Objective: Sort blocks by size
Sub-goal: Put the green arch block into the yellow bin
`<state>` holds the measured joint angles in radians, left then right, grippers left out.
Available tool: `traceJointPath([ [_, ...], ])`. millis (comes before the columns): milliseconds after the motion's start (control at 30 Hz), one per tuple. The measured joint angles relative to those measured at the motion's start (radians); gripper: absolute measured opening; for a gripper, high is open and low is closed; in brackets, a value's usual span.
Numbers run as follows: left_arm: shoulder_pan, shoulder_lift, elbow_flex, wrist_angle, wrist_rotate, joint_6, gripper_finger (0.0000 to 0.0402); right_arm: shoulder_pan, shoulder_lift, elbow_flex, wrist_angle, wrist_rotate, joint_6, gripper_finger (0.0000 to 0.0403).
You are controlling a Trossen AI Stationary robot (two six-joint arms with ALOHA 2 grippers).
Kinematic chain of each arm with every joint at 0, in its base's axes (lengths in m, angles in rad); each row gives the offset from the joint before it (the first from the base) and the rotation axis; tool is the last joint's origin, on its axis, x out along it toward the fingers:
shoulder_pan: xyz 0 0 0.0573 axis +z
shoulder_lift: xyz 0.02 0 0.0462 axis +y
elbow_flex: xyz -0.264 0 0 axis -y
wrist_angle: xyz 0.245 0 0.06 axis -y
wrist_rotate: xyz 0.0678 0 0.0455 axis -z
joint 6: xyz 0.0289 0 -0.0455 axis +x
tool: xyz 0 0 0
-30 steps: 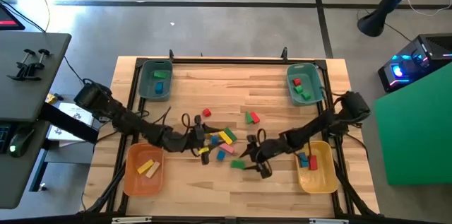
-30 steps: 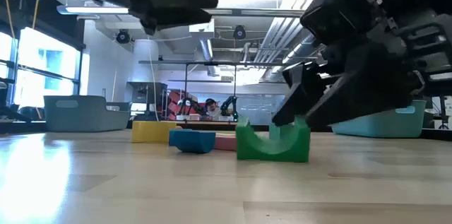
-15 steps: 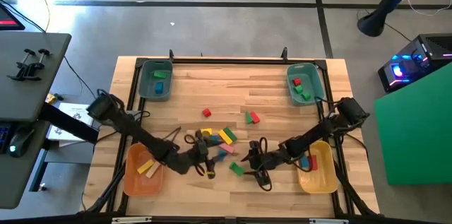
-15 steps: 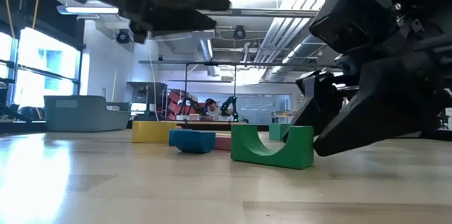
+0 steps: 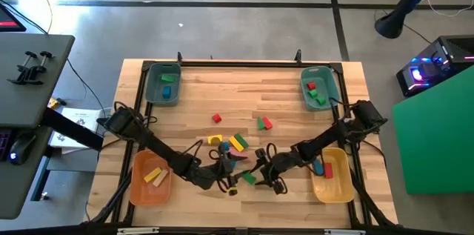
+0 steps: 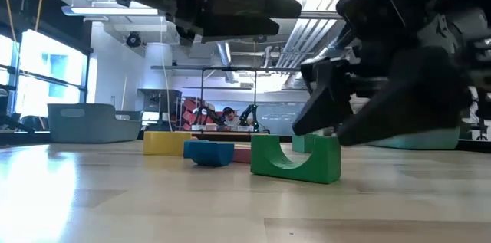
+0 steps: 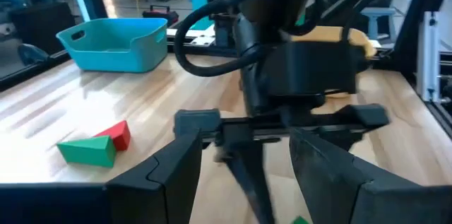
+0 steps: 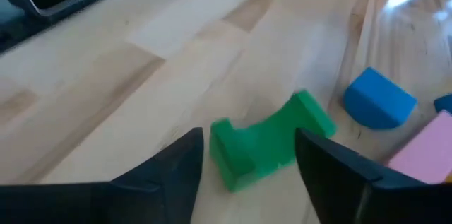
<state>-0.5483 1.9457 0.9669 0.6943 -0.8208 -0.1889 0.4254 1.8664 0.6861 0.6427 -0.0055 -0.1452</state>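
The bench (image 5: 296, 190) holds loose blocks (image 5: 235, 143) mid-table, bins at its corners. Both arms have swung toward the front centre; the right gripper (image 5: 261, 173), fingers spread, now hangs over the green arch (image 8: 270, 139), so a pickup looks near. The left gripper (image 5: 226, 178), fingers also apart, faces it close by. From overhead, the arms hide only a little of the arch.

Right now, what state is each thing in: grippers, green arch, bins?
Right gripper: open, fingers either side of the green arch, not yet closed on it.
Left gripper: open, empty, facing the right arm.
Green arch: on the table, ungripped; opening up in the low view.
Teal bins: each holds blocks.
Orange bin: holds two light blocks.
Yellow bin: holds a few blocks.
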Motion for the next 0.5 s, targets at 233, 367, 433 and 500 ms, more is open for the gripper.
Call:
traceJointPath([
  [233, 0.013, 0.0, 0.0, -0.013, 0.003, -0.016, 0.02, -0.02, 0.0, 0.0, 0.003, -0.057, -0.018, 0.0106],
  [367, 0.012, 0.0, 0.0, -0.014, 0.003, -0.016, 0.02, -0.02, 0.0, 0.0, 0.005, -0.077, -0.013, 0.0068],
  [433, 0.012, 0.0, 0.0, -0.013, 0.003, -0.019, 0.02, -0.02, 0.0, 0.0, 0.005, -0.077, -0.013, 0.0062],
  [500, 0.012, 0.0, 0.0, -0.01, 0.003, -0.02, 0.02, -0.02, 0.0, 0.0, 0.004, -0.077, -0.013, 0.0061],
])
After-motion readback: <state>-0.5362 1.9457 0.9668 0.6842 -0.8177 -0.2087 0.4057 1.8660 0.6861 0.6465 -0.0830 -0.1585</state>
